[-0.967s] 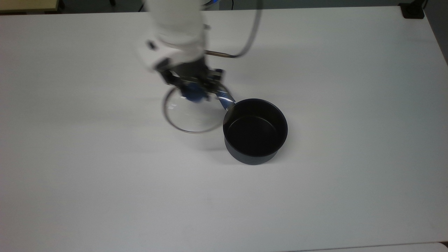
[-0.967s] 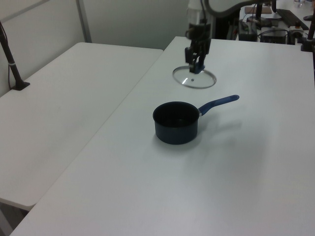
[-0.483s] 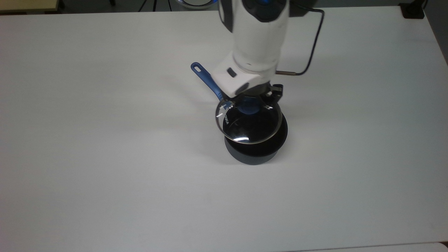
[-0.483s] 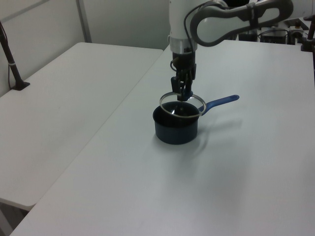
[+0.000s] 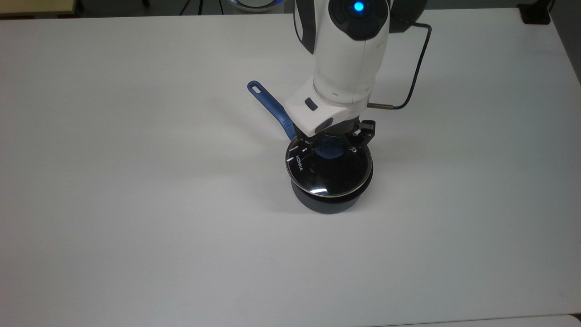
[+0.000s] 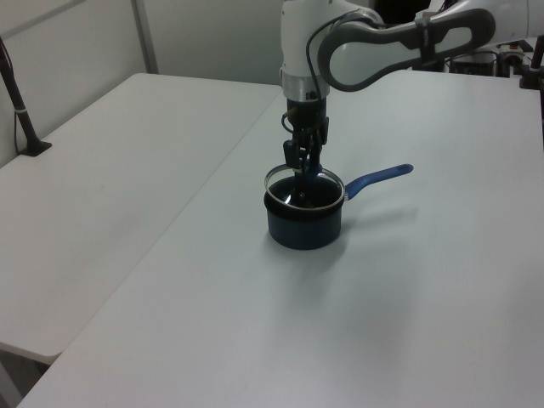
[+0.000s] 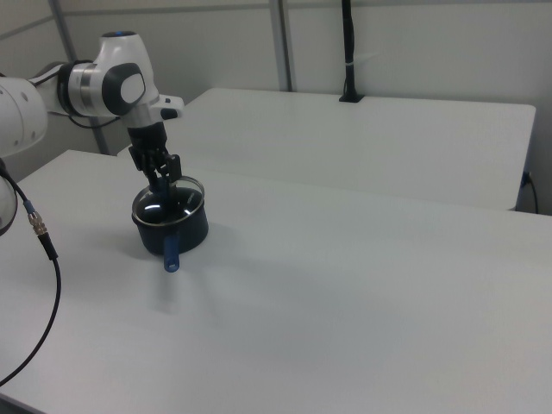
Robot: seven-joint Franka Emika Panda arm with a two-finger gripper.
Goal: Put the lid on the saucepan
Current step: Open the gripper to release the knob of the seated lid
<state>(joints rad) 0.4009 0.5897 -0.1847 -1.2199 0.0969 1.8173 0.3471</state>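
The saucepan (image 5: 327,203) stands mid-table, dark blue-grey, its long blue handle (image 5: 271,107) pointing to the top view's upper left. The glass lid (image 5: 327,175) with white "KONKA" lettering is held tilted over the pan's mouth, one side still raised off the rim. My gripper (image 5: 330,144) is shut on the lid's blue knob (image 5: 330,151) from above. In the left view the gripper (image 6: 306,167) stands upright over the lid (image 6: 304,189) and saucepan (image 6: 304,226). In the right view the lid (image 7: 169,204) tilts over the saucepan (image 7: 175,229), with the handle (image 7: 171,251) pointing toward the camera.
A black cable (image 5: 418,63) loops off the arm at the top view's upper right. A black clamp (image 5: 535,13) sits at the table's far right corner. A second white table (image 6: 110,170) adjoins on the left view's left, with a black pole (image 6: 19,106).
My gripper carried the lid from the table beside the handle, across to the saucepan, then lowered it, still tilted, to the pan's mouth.
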